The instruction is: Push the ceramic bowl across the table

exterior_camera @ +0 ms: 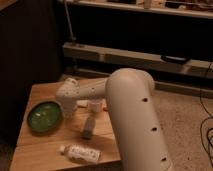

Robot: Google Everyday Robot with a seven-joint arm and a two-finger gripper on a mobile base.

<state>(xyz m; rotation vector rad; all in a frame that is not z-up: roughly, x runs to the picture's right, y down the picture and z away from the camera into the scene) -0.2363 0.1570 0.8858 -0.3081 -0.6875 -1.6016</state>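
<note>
The ceramic bowl, round, shallow and glossy green, sits near the left edge of the light wooden table. My white arm reaches in from the lower right across the table. The gripper hangs below the wrist joint, right beside the bowl's right rim. I cannot tell if it touches the bowl.
A small white cup stands just right of the gripper under the arm. A grey oblong object lies in front of it. A white bottle lies near the table's front edge. Dark shelving stands behind the table.
</note>
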